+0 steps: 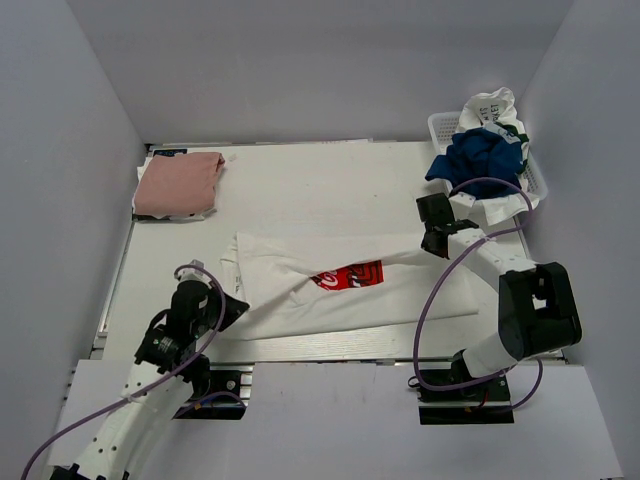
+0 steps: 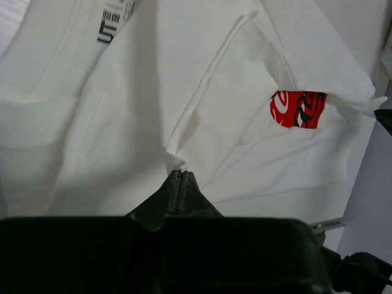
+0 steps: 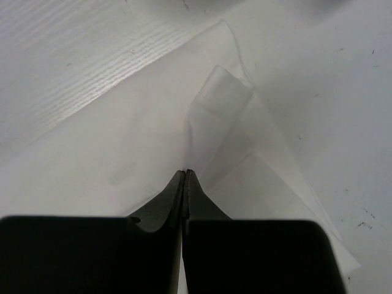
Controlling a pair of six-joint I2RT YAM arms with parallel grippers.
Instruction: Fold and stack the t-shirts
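The white t-shirt (image 1: 330, 290) with the red Coca-Cola print (image 1: 350, 275) lies across the table's middle, partly folded and pulled taut between the arms. My left gripper (image 1: 235, 308) is shut on its near left edge; the left wrist view shows cloth pinched at the closed tips (image 2: 180, 174) and the red print (image 2: 298, 109). My right gripper (image 1: 432, 243) is shut on the shirt's far right edge; cloth runs into its closed tips (image 3: 187, 174). A folded salmon-pink t-shirt (image 1: 178, 184) lies at the back left. A blue t-shirt (image 1: 480, 158) and a white and dark-green one (image 1: 495, 110) are heaped in the basket.
A white plastic basket (image 1: 440, 125) stands at the back right corner. Grey walls close in the left, back and right sides. Purple cables loop by both arms.
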